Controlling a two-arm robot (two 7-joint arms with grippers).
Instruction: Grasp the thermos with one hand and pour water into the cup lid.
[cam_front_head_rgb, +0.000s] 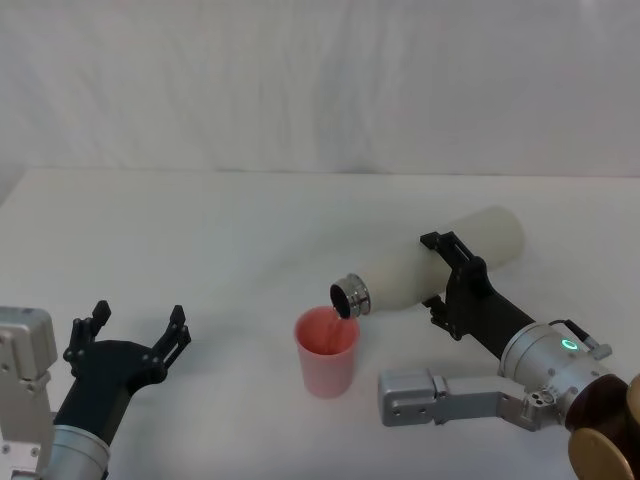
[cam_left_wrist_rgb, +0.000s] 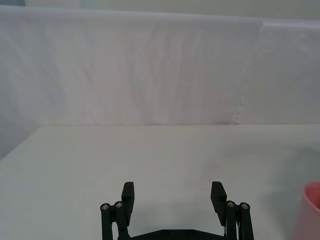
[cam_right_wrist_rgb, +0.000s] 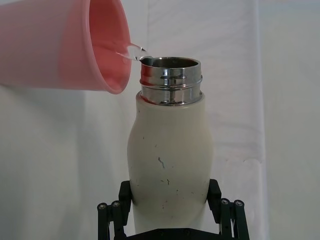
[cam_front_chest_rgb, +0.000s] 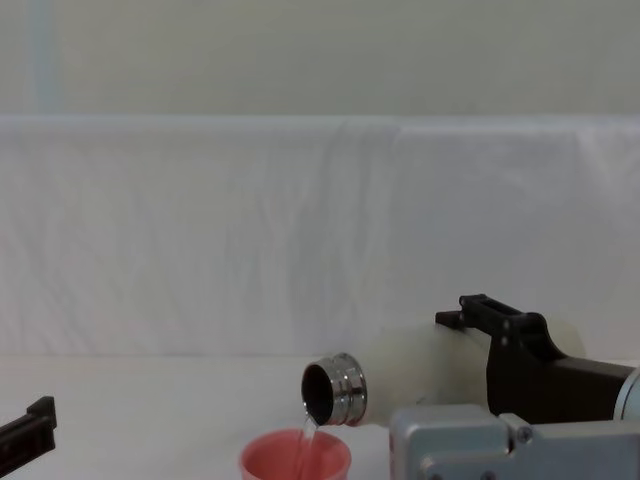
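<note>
The thermos (cam_front_head_rgb: 440, 262) is off the table, tipped nearly flat, steel neck pointing left and slightly down toward the cup lid (cam_front_head_rgb: 326, 351). Its open mouth sits just above the far right side of the cup lid's rim. In the chest view a thin stream of water (cam_front_chest_rgb: 308, 432) runs from the thermos (cam_front_chest_rgb: 410, 375) mouth down into the cup lid (cam_front_chest_rgb: 296, 464). In the right wrist view the stream leaves the steel lip of the thermos (cam_right_wrist_rgb: 170, 160) and lands inside the pink cup lid (cam_right_wrist_rgb: 65, 45). Cream body has a few small dark specks.

The cup lid stands upright on the white table (cam_front_head_rgb: 250, 230), front centre, liquid visible inside it.

My right hand (cam_front_head_rgb: 452, 288) is clamped on the thermos around its middle, one black finger on each side of the body, arm coming in from lower right. A green-lit ring shows on my wrist. In the right wrist view both fingers (cam_right_wrist_rgb: 125, 192) press the thermos' sides.

My left hand (cam_front_head_rgb: 138, 325) hovers low at front left, well apart from the cup lid, jaws spread wide, gripping nothing. In the left wrist view my left hand (cam_left_wrist_rgb: 172, 196) has both fingers apart over bare table, cup lid (cam_left_wrist_rgb: 310, 210) edge at the side.

White cloth backdrop (cam_front_head_rgb: 320, 80) behind the table.
</note>
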